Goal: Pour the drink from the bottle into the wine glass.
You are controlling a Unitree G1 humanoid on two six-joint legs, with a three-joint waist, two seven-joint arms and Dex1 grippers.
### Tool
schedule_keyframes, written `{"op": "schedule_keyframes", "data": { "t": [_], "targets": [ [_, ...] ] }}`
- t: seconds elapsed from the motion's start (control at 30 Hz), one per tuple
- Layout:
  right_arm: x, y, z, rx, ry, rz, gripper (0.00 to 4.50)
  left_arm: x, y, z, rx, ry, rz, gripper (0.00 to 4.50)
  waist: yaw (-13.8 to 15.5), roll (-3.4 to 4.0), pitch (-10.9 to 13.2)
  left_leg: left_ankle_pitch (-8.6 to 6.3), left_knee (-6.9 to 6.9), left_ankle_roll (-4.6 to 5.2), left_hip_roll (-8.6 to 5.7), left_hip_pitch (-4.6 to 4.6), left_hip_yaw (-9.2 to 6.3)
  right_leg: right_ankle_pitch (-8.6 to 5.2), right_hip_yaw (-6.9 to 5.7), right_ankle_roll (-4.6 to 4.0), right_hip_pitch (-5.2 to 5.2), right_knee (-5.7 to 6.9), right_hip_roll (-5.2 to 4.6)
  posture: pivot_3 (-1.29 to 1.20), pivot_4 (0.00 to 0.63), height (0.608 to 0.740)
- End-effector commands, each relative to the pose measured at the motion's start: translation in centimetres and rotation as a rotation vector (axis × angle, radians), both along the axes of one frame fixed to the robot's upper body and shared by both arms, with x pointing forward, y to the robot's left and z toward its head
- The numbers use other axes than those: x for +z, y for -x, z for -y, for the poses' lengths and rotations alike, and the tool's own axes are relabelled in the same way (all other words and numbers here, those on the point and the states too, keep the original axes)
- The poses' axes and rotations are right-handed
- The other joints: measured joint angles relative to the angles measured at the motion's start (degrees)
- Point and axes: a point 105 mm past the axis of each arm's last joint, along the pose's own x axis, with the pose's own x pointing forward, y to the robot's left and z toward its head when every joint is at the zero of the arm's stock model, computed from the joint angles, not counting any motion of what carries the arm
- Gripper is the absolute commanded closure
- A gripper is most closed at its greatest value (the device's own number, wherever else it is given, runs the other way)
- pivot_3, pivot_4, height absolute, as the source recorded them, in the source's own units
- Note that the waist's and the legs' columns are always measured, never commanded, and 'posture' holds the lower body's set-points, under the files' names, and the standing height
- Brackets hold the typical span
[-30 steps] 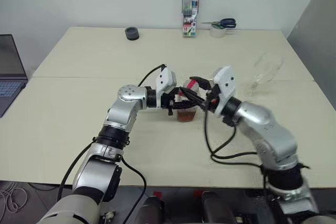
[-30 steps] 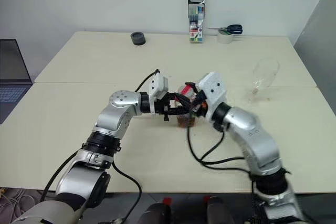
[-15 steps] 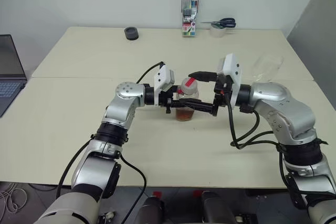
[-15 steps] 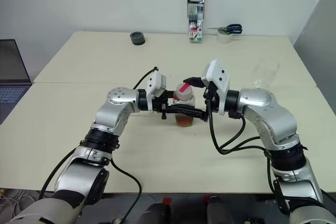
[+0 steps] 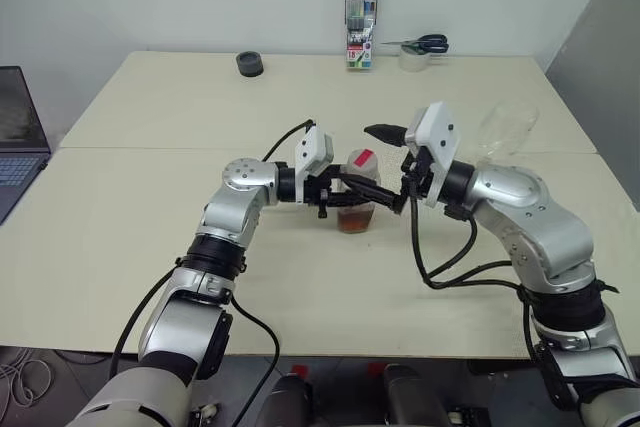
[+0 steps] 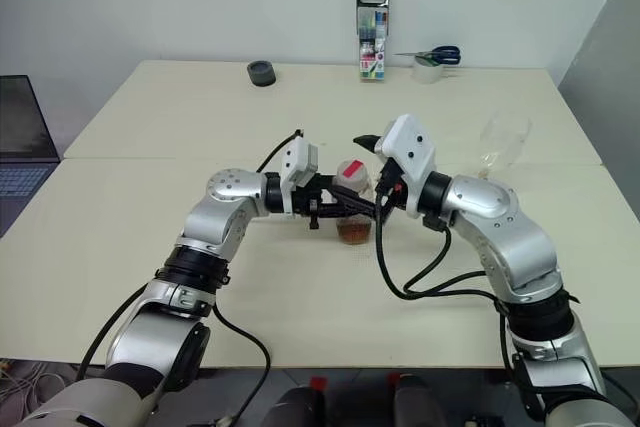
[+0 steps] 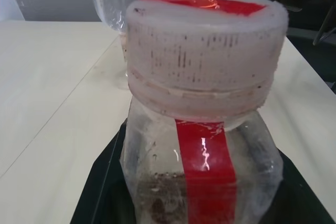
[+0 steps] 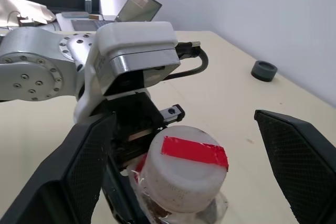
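Observation:
The bottle (image 5: 358,187), clear plastic with a red strip and a white cap (image 8: 184,171), stands upright at mid-table. My left gripper (image 5: 366,195) is shut on its body from the left. A little amber drink (image 5: 353,219) lies in its bottom. My right gripper (image 8: 184,119) is open wide just right of the bottle. Its two black fingers (image 8: 79,171) flank the cap without touching it. The wine glass (image 5: 505,132) stands further right and farther back, empty, and also appears behind the bottle (image 7: 115,3).
Along the far edge stand a pen pack (image 5: 362,22), scissors (image 5: 425,44) on a white tape roll (image 5: 412,59) and a black roll (image 5: 251,64). A laptop (image 5: 15,137) sits at the left edge. Black cables hang from both wrists.
My right gripper, which was closed around the cap a second ago, has let go and opened wide, drawing back slightly. The bottle stays in my left gripper, cap still on.

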Motion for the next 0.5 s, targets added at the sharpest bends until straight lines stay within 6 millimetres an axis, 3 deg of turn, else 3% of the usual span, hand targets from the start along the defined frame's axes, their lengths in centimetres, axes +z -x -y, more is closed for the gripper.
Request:
{"op": "schedule_keyframes", "data": {
  "t": [0.03,0.5],
  "targets": [
    [1.2,-0.3,0.4,-0.036,-0.022,0.067,0.0,1.4,0.1,0.1,-0.023,0.03,0.048,2.72,0.0,0.0,0.0,0.0,0.0,0.0,0.0,0.0,0.0,0.0,0.0,0.0,0.0,0.0,0.0,0.0,0.15,0.74],
    [0.7,-0.5,2.8,-0.115,-0.018,0.033,0.0,1.4,0.1,-0.4,-0.021,0.022,0.047,2.72,0.0,0.0,0.0,0.0,-0.01,0.0,0.01,0.0,0.0,0.0,0.0,0.0,0.0,0.0,0.0,0.0,0.15,0.74]
  ]
}}
